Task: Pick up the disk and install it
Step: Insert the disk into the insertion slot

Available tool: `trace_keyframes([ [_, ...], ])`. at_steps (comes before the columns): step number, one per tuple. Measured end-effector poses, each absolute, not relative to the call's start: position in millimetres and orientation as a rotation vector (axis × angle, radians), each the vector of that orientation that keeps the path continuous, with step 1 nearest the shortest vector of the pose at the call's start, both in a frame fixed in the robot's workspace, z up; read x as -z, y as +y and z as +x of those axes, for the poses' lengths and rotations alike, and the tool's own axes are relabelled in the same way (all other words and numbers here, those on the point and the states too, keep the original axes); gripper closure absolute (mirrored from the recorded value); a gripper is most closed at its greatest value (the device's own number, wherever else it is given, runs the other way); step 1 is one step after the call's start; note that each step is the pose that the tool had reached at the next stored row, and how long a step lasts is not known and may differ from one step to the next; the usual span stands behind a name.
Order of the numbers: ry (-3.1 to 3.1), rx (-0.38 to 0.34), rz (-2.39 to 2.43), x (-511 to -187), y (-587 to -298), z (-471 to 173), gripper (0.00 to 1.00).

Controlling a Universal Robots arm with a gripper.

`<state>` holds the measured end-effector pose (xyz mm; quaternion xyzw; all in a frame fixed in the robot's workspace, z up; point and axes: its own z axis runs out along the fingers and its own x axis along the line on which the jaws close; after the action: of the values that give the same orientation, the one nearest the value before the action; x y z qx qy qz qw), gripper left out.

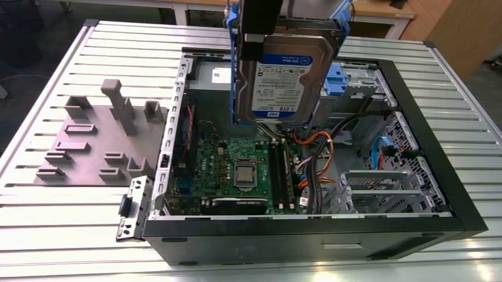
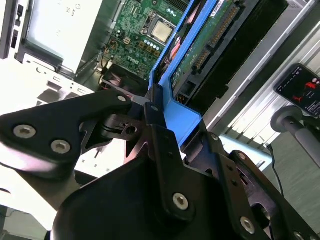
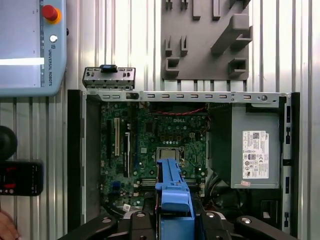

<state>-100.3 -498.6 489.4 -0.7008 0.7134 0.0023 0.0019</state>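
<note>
The fingers (image 2: 160, 145) are closed on the blue-framed disk (image 1: 286, 76), which is held upright on its edge. Directly below the fingers an open computer case (image 1: 314, 238) is seen, its circuit board (image 1: 235, 167) exposed. The case is set on a slatted metal bench (image 1: 63, 217).

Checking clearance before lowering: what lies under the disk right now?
The disk, clamped in the gripper, hangs over the open computer case. Below it lie the motherboard and orange cables. The board area directly beneath its blue carrier is exposed.
</note>
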Motion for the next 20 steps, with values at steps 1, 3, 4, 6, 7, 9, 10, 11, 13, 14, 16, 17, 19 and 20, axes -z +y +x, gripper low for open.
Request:
trace_keyframes([
  [1,2.239,-0.007,-2.199,-489,-500,-100,0.64],
  [3,2.238,-0.007,-2.199,-489,-500,-98,0.64],
  [4,2.238,-0.007,-2.199,-489,-501,-96,0.64],
  [6,2.239,-0.007,-2.199,-489,-501,-91,0.64],
  [7,2.239,-0.007,-2.199,-489,-501,-88,0.64],
  [9,2.239,-0.007,-2.199,-489,-501,-82,0.64],
  [10,2.239,-0.007,-2.199,-489,-501,-80,0.64],
  [11,2.238,-0.007,-2.199,-489,-501,-80,0.64],
  [13,2.239,-0.007,-2.199,-489,-501,-80,0.64],
  [14,2.239,-0.007,-2.199,-489,-501,-80,0.64],
  [16,2.239,-0.007,-2.199,-489,-501,-80,0.64],
  [17,2.239,-0.007,-2.199,-489,-501,-80,0.64],
  [19,2.239,-0.007,-2.199,-489,-501,-80,0.64],
  [20,2.239,-0.007,-2.199,-489,-501,-80,0.64],
])
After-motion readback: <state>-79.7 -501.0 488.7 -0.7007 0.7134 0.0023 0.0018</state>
